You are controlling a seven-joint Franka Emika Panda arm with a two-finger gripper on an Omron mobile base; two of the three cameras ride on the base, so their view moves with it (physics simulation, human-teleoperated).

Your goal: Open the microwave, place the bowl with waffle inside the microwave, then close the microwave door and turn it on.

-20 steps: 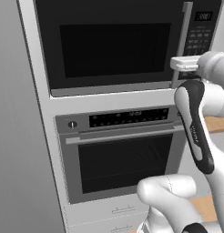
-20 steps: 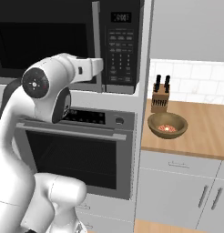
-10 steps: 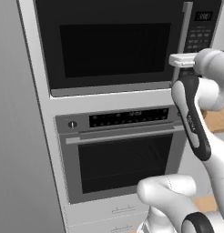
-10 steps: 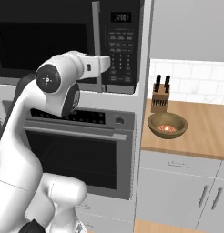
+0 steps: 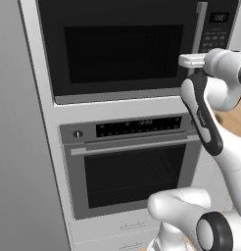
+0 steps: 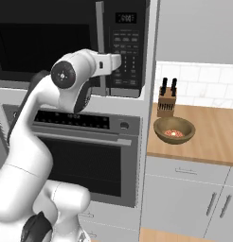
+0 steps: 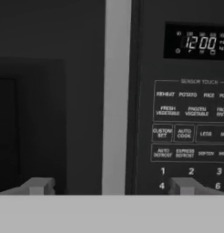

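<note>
Since a moment ago the arm has edged closer to the microwave (image 5: pixel 127 49), bringing the gripper (image 7: pixel 111 185) up to the handle (image 7: pixel 117 95) on the microwave door (image 5: pixel 120 46), which is shut. Its jaws stand spread wide, one on each side of the silver bar, gripping nothing. Right of the handle sits the keypad panel (image 7: pixel 189 132), its display (image 7: pixel 198 42) reading 12:00. Below the microwave is a stainless oven (image 5: pixel 130 164). To the microwave's right, a wooden counter (image 6: pixel 213 137) carries the bowl (image 6: pixel 174 130) with the waffle, just in front of a knife block (image 6: pixel 166 98) against white tile.
</note>
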